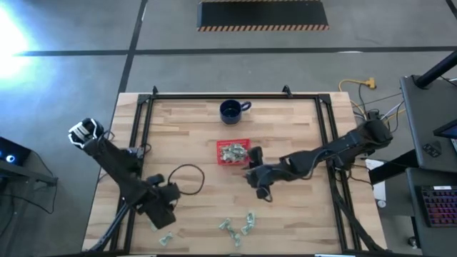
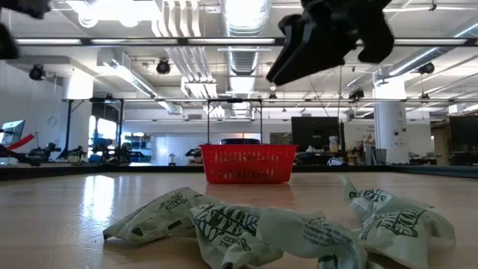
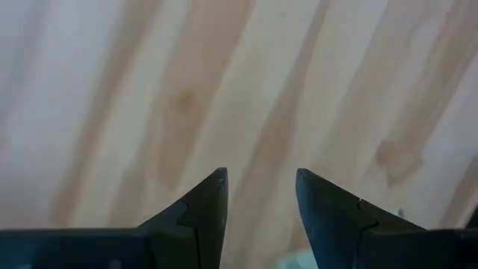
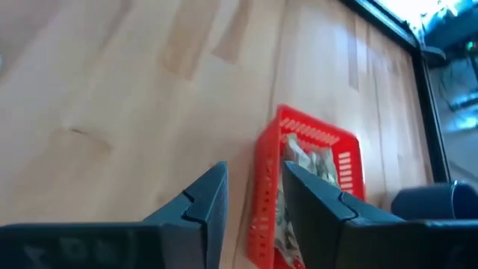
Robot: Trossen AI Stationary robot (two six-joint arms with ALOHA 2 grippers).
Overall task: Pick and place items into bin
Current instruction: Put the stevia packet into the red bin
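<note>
The red bin [image 1: 233,152] stands mid-table with several pale green-and-whitish items [image 1: 233,151] in it. More items lie loose near the front edge [image 1: 238,227], and one lies at the front left [image 1: 166,239]. My right gripper [image 1: 251,175] hovers open just right of the bin and nearer the front edge. In its wrist view the bin [image 4: 306,194] shows beyond the empty fingers [image 4: 254,168]. My left gripper [image 1: 163,218] is open above bare wood [image 3: 261,173], close to the front-left item.
A dark blue mug [image 1: 230,110] stands behind the bin near the far edge. A black cable loop [image 1: 187,178] hangs from the left arm. In the low view, crumpled items [image 2: 231,224] lie in front of the bin [image 2: 248,163].
</note>
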